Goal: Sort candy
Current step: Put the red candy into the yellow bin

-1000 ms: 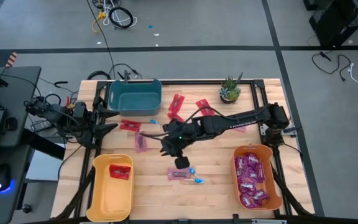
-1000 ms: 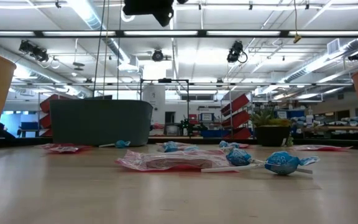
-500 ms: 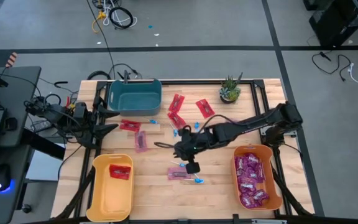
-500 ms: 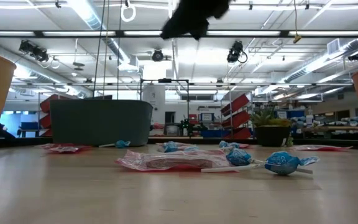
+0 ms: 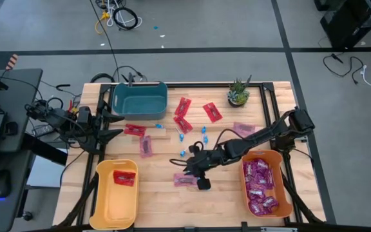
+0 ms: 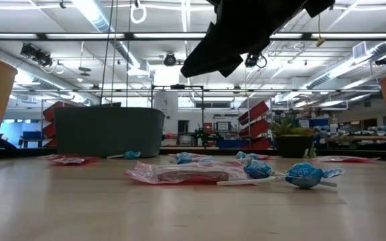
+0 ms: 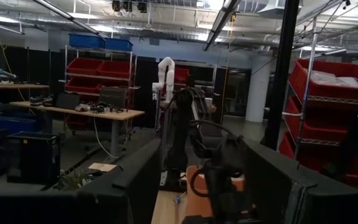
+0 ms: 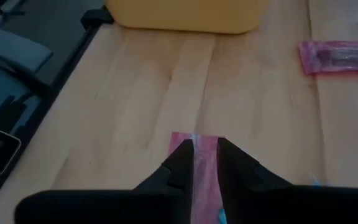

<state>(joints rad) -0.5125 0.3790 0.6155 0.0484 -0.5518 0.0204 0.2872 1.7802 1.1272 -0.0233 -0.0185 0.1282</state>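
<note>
Pink packet (image 8: 204, 163) under right gripper (image 8: 206, 157) — seemingly just short, untouched.

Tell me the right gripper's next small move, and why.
Probably lower straight down and close. The right gripper hangs above the pink packet near the table's front, fingers narrowly parted with pink wrapper showing between them; the low view shows it well clear of the table.

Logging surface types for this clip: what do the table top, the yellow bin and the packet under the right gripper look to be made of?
Table top: wood planks with a pale matte finish; seams and grain show. Yellow bin: probably moulded plastic, with smooth uniform colour and rounded corners. Pink packet below the right gripper: apparently thin plastic film or foil, flat with a slight sheen; which one is unclear.
</note>
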